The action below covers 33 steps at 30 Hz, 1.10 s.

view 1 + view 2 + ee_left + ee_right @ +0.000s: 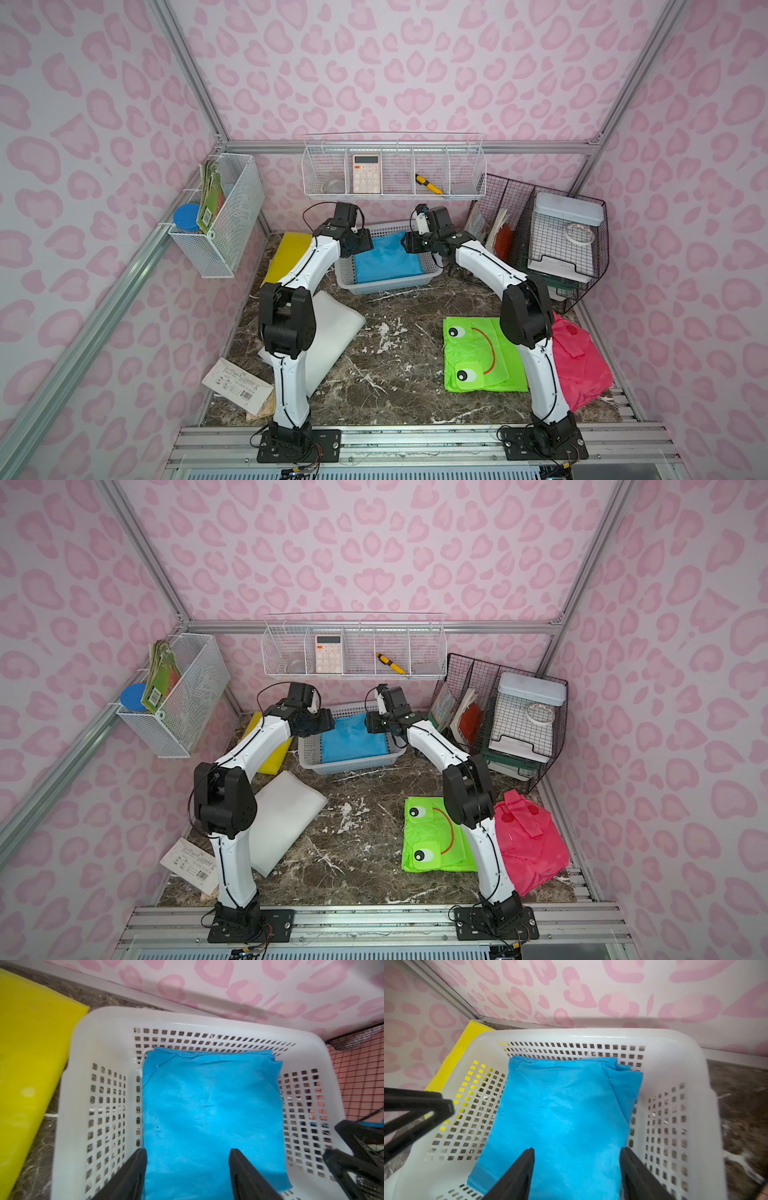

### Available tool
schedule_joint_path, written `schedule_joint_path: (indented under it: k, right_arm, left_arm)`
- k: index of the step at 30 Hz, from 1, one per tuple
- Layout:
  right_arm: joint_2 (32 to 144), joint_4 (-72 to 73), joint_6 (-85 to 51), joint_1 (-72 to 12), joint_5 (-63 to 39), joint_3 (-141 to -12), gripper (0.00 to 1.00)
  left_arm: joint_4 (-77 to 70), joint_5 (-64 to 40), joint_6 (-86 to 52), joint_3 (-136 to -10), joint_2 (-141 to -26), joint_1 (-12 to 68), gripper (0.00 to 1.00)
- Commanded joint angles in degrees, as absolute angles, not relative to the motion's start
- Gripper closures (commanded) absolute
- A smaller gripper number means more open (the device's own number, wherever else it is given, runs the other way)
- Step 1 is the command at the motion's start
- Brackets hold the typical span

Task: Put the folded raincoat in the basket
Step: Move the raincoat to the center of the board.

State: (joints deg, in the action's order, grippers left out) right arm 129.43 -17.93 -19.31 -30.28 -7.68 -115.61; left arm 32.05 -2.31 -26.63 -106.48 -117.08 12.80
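Now, basket: I see the white perforated plastic basket (pixel 388 286) standing at the middle of the surface's far edge.
Raincoat: the folded blue raincoat (pixel 386 259) lies flat on the basket's base, with bare slots showing on either side of it.
Left gripper: the left gripper (pixel 188 1150) hangs over the raincoat's left end, jaws spread, nothing between them.
Right gripper: I read the right gripper (pixel 577 1149) the same way over the right end, jaws apart and empty.
Neighbour: a yellow folded sheet (pixel 289 257) lies just beside the basket, toward the far left corner.

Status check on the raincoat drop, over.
Left gripper and right gripper open over basket. Blue raincoat lies flat inside. No obstruction seen.
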Motion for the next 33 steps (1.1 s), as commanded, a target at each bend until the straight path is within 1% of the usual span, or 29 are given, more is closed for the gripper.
schedule_joint_path:
  k: [1,3,5,7,10,13,17,18,23,25,29,33]
  right_arm:
    - [125.12,-15.14,-19.07,-30.96,-6.03,-111.15,0.31]
    - [121.27,-13.68,-19.14,-31.66,-5.69,-106.60,0.29]
    - [116.06,-10.88,-19.31,-32.70,-5.04,-99.92,0.26]
    - [109.99,-6.85,-19.46,-33.98,-4.56,-91.99,0.22]
    - [102.36,-2.98,-19.35,-36.27,-2.93,-82.07,0.19]
    - [96.45,-0.10,-19.42,-38.47,-1.63,-72.79,0.19]
    - [90.76,1.96,-19.52,-41.55,0.33,-64.13,0.19]
    - [89.38,2.56,-19.32,-42.50,1.15,-61.92,0.19]
    - [84.22,5.04,-18.74,-47.02,5.14,-53.41,0.18]
    - [82.45,6.04,-18.62,-48.72,6.33,-51.06,0.17]
    - [79.70,7.03,-19.17,-51.01,9.38,-47.51,0.15]
    - [77.91,7.23,-20.39,-51.09,11.13,-45.27,0.14]
  left_arm:
    - [34.12,-2.05,-26.50,-104.50,-113.07,12.75,0.28]
    - [35.83,-2.46,-26.27,-102.08,-109.39,12.81,0.24]
    - [35.92,-1.99,-26.94,-96.89,-104.60,12.79,0.21]
    - [34.53,-1.11,-28.30,-88.79,-98.00,12.81,0.17]
    - [32.65,0.02,-31.16,-75.80,-87.96,12.76,0.17]
    - [30.94,1.26,-33.45,-64.35,-78.79,12.78,0.15]
    - [32.75,4.00,-35.12,-55.50,-71.04,12.81,0.14]
    - [34.36,5.36,-35.97,-54.22,-69.96,12.75,0.12]
    - [34.42,8.03,-35.32,-49.22,-69.83,12.70,0.12]
    - [33.25,8.44,-35.63,-47.83,-70.93,12.70,0.09]
    - [28.69,7.00,-35.01,-46.18,-74.12,12.64,0.04]
    - [27.09,3.75,-33.21,-47.66,-79.19,12.68,0.04]
